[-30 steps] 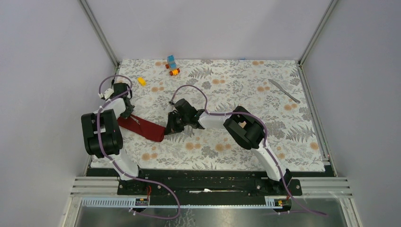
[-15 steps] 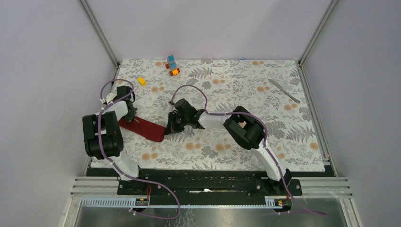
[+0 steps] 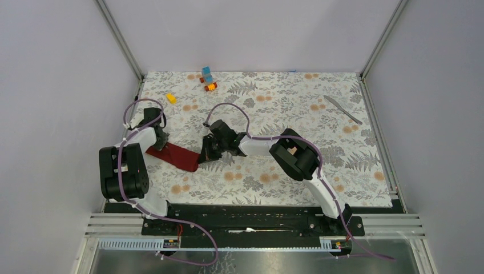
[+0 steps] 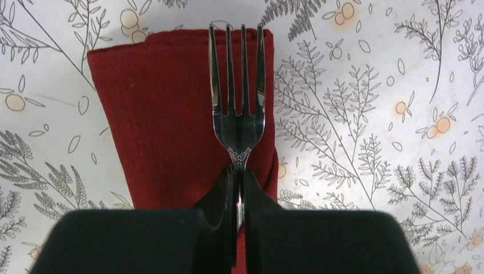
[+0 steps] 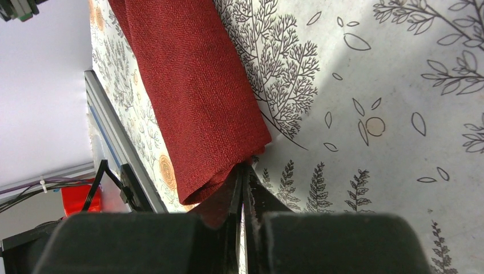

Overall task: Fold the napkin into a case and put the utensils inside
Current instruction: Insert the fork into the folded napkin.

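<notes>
Fork (image 4: 238,123) is pinched at its neck by the left tool (image 4: 238,181); we judge it stiff and slick. The right tool (image 5: 244,174) clamps a corner of the limp case (image 5: 194,97).

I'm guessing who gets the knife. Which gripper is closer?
Right. The right gripper pinches one end of the case, far left of the knife; the left gripper, holding the fork, sits farther left.

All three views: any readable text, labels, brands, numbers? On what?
None readable.
The slim silver metal fork bears only a small embossed ornament at its neck, no letters.
The dark red folded cloth case is plain.
The floral table cover shows only leaf and flower print.
</notes>
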Motion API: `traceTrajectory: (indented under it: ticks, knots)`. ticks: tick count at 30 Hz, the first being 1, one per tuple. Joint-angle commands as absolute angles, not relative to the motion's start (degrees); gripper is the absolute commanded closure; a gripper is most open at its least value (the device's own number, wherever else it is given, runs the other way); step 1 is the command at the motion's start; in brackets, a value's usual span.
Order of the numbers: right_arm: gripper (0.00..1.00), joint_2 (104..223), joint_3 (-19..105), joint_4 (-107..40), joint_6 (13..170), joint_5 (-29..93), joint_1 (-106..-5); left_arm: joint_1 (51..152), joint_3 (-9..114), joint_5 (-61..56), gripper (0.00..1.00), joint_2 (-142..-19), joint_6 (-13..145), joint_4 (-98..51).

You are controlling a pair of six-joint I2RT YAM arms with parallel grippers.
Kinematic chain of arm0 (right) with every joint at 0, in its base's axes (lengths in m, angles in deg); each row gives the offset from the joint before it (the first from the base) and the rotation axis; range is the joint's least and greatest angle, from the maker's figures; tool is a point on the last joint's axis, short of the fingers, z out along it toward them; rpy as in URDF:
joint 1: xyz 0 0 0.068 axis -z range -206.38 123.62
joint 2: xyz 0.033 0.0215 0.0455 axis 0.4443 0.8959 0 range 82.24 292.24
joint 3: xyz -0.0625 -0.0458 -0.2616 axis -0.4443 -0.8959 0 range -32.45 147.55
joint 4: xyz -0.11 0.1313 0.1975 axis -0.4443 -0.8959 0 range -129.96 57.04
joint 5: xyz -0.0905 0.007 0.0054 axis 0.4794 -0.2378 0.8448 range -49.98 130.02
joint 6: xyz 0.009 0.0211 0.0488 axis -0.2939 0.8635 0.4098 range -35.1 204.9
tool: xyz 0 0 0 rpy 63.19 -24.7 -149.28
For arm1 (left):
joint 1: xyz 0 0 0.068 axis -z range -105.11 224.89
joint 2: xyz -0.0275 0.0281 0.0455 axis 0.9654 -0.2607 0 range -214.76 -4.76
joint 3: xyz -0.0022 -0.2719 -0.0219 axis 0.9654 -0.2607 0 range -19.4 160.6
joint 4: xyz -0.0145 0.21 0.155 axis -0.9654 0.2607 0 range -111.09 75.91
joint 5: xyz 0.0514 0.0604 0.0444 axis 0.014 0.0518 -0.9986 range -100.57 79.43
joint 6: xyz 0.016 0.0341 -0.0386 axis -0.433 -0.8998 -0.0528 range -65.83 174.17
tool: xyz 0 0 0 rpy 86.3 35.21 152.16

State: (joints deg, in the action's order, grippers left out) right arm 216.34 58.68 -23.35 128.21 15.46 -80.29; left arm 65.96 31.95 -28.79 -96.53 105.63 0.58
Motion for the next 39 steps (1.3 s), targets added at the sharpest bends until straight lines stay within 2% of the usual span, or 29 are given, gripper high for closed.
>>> traceTrajectory:
  ticks: [1, 18, 29, 33, 35, 39]
  knots:
    - [0.97, 216.6, 61.4, -23.3, 127.1, 16.3, -81.2, 66.6, 30.4, -28.6, 1.00, -92.7, 107.6, 1.4]
    - [1.00, 216.9, 61.6, -23.6, 126.9, 16.5, -81.3, 67.8, 28.9, -23.2, 1.00, -93.1, 107.8, -2.3]
    - [1.00, 216.2, 61.7, -24.5, 125.9, 17.3, -81.3, 67.3, 29.9, -23.3, 0.70, -91.1, 103.1, -0.4]
    - [0.98, 214.5, 61.6, -26.7, 124.5, 18.6, -81.3, 66.2, 29.5, -22.1, 0.66, -87.5, 101.5, 2.2]
    - [0.93, 211.8, 60.3, -28.4, 123.2, 20.1, -81.3, 65.1, 29.2, -21.1, 0.66, -84.3, 100.3, 3.7]
    - [0.57, 203.9, 57.9, -36.5, 117.0, 25.4, -81.1, 64.5, 31.1, -17.7, 0.62, -76.6, 95.3, 7.3]
